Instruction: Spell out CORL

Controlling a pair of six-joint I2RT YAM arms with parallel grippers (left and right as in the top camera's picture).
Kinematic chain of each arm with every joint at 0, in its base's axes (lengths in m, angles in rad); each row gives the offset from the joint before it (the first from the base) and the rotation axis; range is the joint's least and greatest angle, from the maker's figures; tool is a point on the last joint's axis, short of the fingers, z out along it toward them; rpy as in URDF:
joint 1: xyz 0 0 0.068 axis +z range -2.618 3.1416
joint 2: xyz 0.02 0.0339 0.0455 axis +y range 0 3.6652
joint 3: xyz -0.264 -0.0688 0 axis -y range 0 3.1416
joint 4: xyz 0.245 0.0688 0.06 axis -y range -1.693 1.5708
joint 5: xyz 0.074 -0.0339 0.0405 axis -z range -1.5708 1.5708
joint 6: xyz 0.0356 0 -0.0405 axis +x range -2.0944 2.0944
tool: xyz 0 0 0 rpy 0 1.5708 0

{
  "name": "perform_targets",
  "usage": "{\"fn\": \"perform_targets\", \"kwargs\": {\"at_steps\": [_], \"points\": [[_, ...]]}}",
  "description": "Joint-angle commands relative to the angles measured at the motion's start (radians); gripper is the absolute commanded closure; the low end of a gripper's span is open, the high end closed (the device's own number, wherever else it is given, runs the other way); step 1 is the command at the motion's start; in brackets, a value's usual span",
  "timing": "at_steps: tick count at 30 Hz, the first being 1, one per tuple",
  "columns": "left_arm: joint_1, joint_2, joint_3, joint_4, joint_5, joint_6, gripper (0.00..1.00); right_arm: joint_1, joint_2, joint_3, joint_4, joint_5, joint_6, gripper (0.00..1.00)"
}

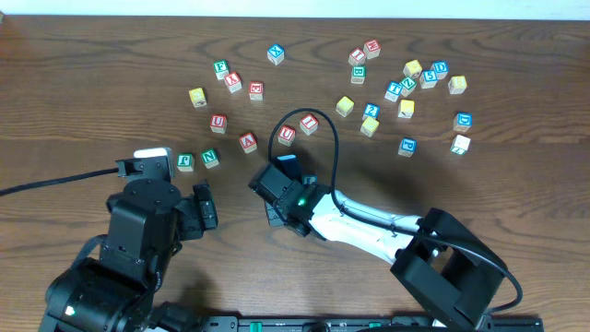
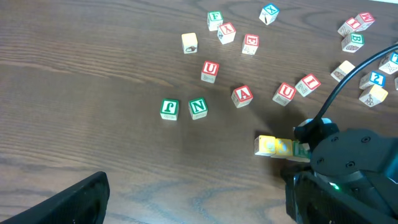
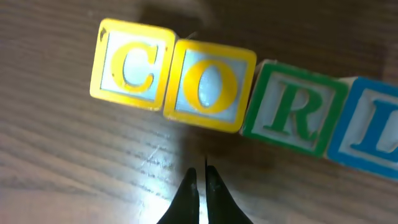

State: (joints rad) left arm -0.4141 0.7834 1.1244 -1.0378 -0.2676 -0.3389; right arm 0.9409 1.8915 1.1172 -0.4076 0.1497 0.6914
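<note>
Near the middle of the table (image 1: 92,83), just under the right arm's wrist, four letter cubes lie in one row, faces up. From the right wrist view they read left to right: the yellow C cube (image 3: 130,65), the yellow O cube (image 3: 208,84), the green R cube (image 3: 292,109) and the blue L cube (image 3: 367,127). The L cube is cut off by the picture's right edge. Each cube touches its neighbour, and the row slants a little, the L end sitting nearer the camera's bottom edge than the C end.

The right gripper (image 3: 200,177) hangs on the near side of the row, below the O cube and apart from it. Its two fingertips are pressed together with nothing between them.

From the left wrist view only the two yellow cubes and a sliver of the green one show; the right arm's dark body hides the remainder. Overhead, that arm covers most of the row.

The left gripper (image 1: 201,207) waits to the left of the row, well apart from it. Its jaws are spread wide and empty.

Loose cubes are scattered farther out. A green J cube (image 2: 169,109) and a green N cube (image 2: 198,107) sit side by side to the left. A red A cube (image 2: 242,95) and a red U cube (image 2: 285,93) lie just beyond the row, on its far side.
</note>
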Motion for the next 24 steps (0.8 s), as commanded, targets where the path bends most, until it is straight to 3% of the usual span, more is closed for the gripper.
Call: {"fn": "perform_targets", "kwargs": {"at_steps": [1,4,10,24], "points": [[0.003,0.000,0.010,-0.002,-0.013,0.010,0.07,-0.003,-0.013,0.003,-0.027,-0.010,0.035,0.99],[0.003,0.000,0.010,-0.002,-0.013,0.010,0.07,-0.003,-0.035,0.003,-0.091,0.078,0.125,0.99],[0.003,0.000,0.010,-0.002,-0.013,0.010,0.07,-0.003,-0.035,0.014,-0.098,0.179,0.122,0.99],[0.003,0.000,0.010,-0.002,-0.013,0.010,0.07,-0.003,-0.072,0.161,-0.289,0.129,0.074,0.99]]}}
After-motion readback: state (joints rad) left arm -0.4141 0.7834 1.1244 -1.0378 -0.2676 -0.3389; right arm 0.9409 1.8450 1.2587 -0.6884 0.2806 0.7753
